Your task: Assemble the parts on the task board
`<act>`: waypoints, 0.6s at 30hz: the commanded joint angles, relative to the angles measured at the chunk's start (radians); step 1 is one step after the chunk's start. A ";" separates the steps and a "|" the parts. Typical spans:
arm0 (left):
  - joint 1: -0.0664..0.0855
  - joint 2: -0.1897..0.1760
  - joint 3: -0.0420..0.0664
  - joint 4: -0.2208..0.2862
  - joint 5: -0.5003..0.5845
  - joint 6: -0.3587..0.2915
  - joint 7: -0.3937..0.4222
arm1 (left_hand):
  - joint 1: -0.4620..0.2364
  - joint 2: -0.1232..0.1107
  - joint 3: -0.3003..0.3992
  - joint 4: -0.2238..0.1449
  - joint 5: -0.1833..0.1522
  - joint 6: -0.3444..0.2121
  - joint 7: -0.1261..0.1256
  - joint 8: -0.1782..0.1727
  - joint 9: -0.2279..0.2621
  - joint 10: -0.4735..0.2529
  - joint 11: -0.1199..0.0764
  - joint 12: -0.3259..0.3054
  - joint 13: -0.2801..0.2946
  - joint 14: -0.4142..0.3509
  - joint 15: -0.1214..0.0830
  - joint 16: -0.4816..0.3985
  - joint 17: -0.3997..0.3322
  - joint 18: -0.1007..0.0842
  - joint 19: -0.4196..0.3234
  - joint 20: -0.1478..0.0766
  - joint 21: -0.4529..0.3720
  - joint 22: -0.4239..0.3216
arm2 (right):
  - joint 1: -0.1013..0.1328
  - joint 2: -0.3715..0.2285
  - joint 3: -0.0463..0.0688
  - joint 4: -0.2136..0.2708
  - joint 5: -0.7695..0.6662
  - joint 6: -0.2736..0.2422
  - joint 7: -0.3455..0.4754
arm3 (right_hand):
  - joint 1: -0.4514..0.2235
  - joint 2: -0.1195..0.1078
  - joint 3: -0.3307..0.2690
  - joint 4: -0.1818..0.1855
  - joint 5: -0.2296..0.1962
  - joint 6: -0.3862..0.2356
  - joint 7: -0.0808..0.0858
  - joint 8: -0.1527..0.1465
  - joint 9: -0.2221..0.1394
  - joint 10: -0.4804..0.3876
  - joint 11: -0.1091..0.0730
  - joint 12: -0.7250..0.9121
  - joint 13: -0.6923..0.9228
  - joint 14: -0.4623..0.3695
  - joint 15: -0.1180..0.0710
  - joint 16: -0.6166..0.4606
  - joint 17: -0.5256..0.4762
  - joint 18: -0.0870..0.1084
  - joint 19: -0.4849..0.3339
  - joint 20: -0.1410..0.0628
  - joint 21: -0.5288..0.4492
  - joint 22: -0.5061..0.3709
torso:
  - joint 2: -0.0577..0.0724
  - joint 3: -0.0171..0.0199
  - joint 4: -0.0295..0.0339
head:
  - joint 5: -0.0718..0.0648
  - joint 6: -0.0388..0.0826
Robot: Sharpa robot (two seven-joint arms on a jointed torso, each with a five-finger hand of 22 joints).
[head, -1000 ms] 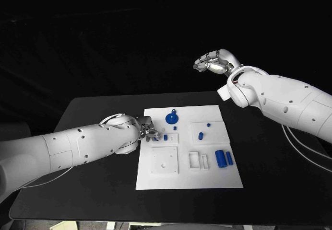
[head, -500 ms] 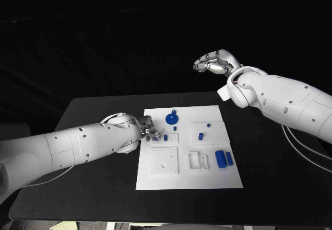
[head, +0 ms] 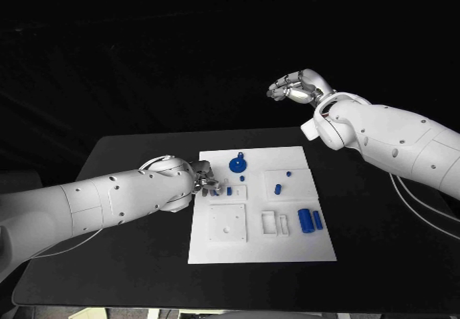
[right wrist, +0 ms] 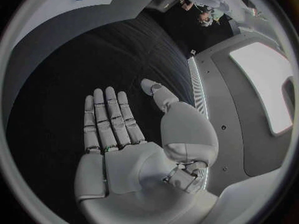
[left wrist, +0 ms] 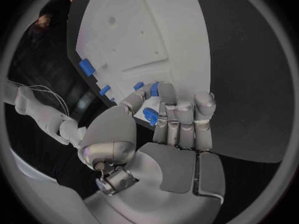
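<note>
task board (head: pixel 288 249) lies mid-table (head: pixel 125 153), left hand (head: pixel 204 183) on its left edge, right hand (head: pixel 295 87) behind it.

Looked over all three views for writing and honestly came up with nothing readable. No labels, brand marks, numbers or signs on the white task board (head: pixel 288 249), and none on the small blue parts (head: pixel 307 220) sitting on it. The black surface (head: pixel 125 159) is plain as well. The white arms and the silver casing of each robot hand carry no legible print either, just screw holes on the arm shells.
</note>
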 commanded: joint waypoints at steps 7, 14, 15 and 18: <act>0.020 0.000 -0.001 -0.008 0.065 0.073 0.007 | 0.030 0.027 0.011 -0.009 -0.082 0.026 -0.031 -0.005 0.047 0.087 -0.084 0.001 0.004 0.083 -0.091 -0.008 0.004 0.090 -0.010 -0.086 0.006 -0.001 | -0.002 0.002 0.001 -0.001 -0.006 0.008 0.002 | -0.008 0.004 0.001 0.005 0.007 -0.002 0.006 0.004 -0.002 0.007 0.000 -0.007 -0.002 -0.008 0.001 0.005 -0.003 0.018 -0.003 0.005 -0.004 0.002 | 0.001 -0.0005 0.0003 | 0.002 0.000; 0.038 0.006 0.000 -0.018 0.090 0.107 0.007 | 0.038 0.028 0.018 -0.008 -0.095 0.021 -0.029 -0.009 0.048 0.084 -0.083 0.001 0.005 0.082 -0.091 -0.009 0.006 0.090 -0.013 -0.085 0.006 -0.001 | -0.002 0.002 0.001 -0.002 -0.006 0.008 0.002 | -0.009 0.004 0.001 0.005 0.007 -0.002 0.006 0.005 -0.002 0.007 0.000 -0.007 -0.003 -0.008 0.001 0.006 -0.003 0.018 -0.004 0.005 -0.004 0.002 | 0.002 0.0000 -0.0014 | 0.002 -0.002; 0.040 0.006 0.000 -0.019 0.092 0.109 0.008 | 0.039 0.029 0.018 -0.008 -0.096 0.020 -0.029 -0.009 0.048 0.084 -0.083 0.001 0.005 0.081 -0.091 -0.009 0.006 0.089 -0.013 -0.085 0.006 0.000 | -0.002 0.003 0.001 -0.002 -0.006 0.008 0.002 | -0.009 0.004 0.001 0.005 0.007 -0.002 0.006 0.005 -0.002 0.007 0.000 -0.007 -0.003 -0.008 0.001 0.006 -0.003 0.018 -0.004 0.005 -0.004 0.002 | 0.002 0.0003 -0.0015 | 0.003 -0.002; 0.043 0.009 0.000 -0.025 0.097 0.126 0.009 | 0.040 0.029 0.019 -0.008 -0.098 0.020 -0.029 -0.010 0.049 0.083 -0.083 0.001 0.005 0.081 -0.090 -0.009 0.006 0.089 -0.013 -0.085 0.006 0.000 | -0.002 0.004 0.001 -0.002 -0.006 0.009 0.002 | -0.009 0.004 0.001 0.005 0.007 -0.002 0.006 0.005 -0.002 0.007 0.000 -0.008 -0.003 -0.008 0.001 0.006 -0.004 0.018 -0.004 0.005 -0.004 0.002 | 0.002 0.0004 -0.0009 | 0.002 -0.003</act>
